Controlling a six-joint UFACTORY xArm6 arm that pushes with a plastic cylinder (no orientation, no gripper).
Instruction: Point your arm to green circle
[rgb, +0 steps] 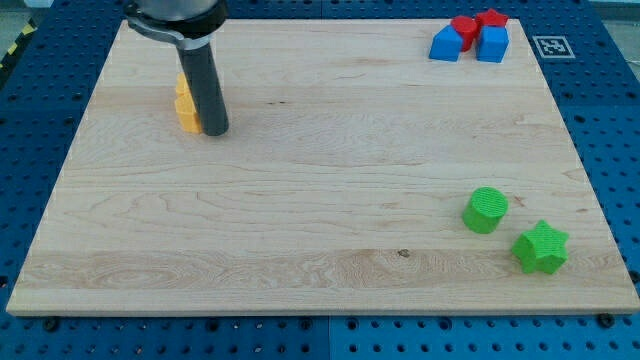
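The green circle, a short round cylinder, sits on the wooden board near the view's lower right. My tip is at the view's upper left, far to the left of the green circle. The rod stands right beside a yellow block and partly hides it, so its shape is unclear. A green star lies just to the lower right of the green circle, apart from it.
A cluster at the view's top right holds a blue block, another blue block, a red block and a red star. A fiducial tag sits off the board's right edge.
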